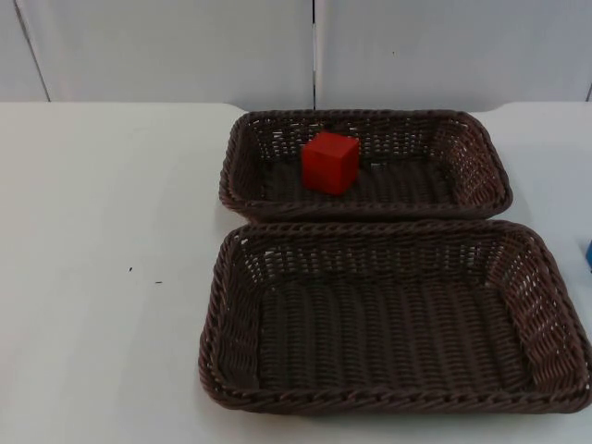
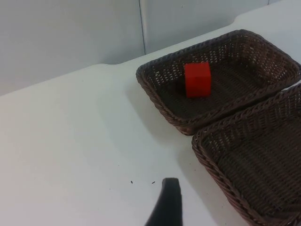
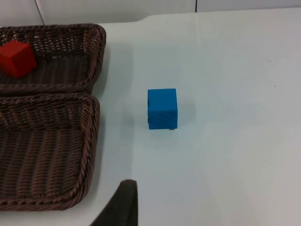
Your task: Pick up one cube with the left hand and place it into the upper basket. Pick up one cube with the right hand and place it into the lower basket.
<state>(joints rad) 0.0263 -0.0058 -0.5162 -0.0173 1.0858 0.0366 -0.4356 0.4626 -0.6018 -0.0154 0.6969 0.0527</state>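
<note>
white table (image 1: 111,277): upper basket (image 1: 365,208) holds red cube (image 1: 330,163).

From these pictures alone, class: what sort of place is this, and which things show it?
Probably a robot test bench, not a home: a bare white table against a grey partition wall, with two wicker baskets and plain coloured cubes as props.

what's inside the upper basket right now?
One red cube sits on the floor of the upper basket, left of its middle, near the far wall. The lower basket holds nothing. The floor patch under the cube is covered.
</note>
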